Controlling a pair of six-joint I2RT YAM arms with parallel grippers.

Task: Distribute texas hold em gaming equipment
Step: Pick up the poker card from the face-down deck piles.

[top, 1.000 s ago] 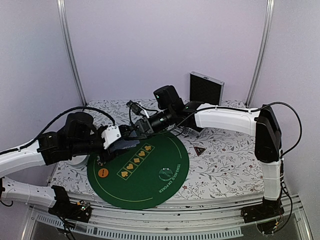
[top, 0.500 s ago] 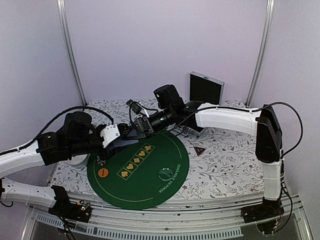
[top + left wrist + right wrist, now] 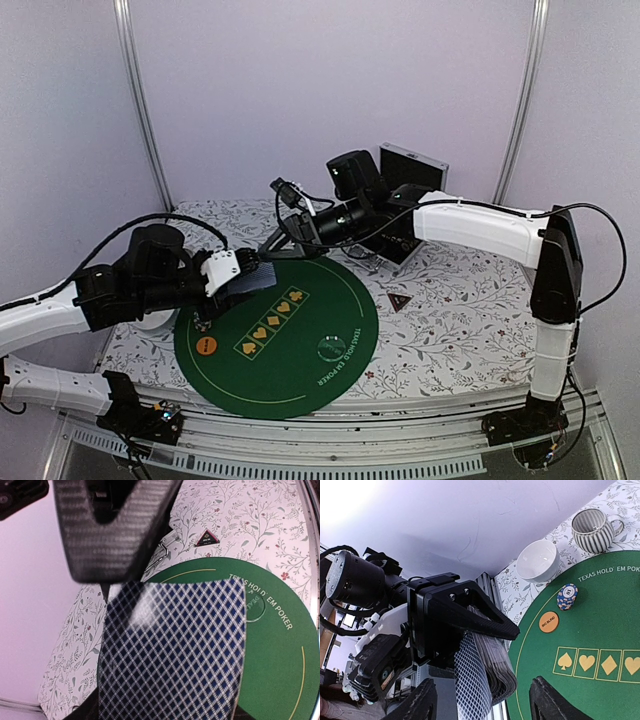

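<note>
Since the earlier frame the right claw [image 3: 280, 238] has risen and drawn back from the left claw [image 3: 240, 276], and its fingers have spread. It now hangs above and behind the left claw. In the right wrist view its two fingers stand well apart with the left claw's cards showing between them.

The left claw is clamped on a stack of cards [image 3: 172, 650], which it holds over the far left edge of the green mat [image 3: 300, 365]. The top card shows a blue diamond-check back. In the right wrist view one card seems to hang lower than the rest of the stack, but that part of the view is too cluttered to be sure.

Items placed relative to the left claw:
- A chip stack [image 3: 567, 596] stands on the mat near its edge, below the claw.
- An orange disc [image 3: 549, 622] lies flat on the mat just beside the chip stack.
- A white bowl [image 3: 536, 560] and a striped cup [image 3: 594, 529] stand upright on the table [image 3: 450, 325], just off the mat edge beyond the chip stack.

Items placed relative to the right claw:
- A small dark triangle [image 3: 398, 301] with a red edge lies on the table to the claw's right, just off the mat.
- A whitish disc [image 3: 328, 348] lies on the mat nearer the arm bases.
</note>
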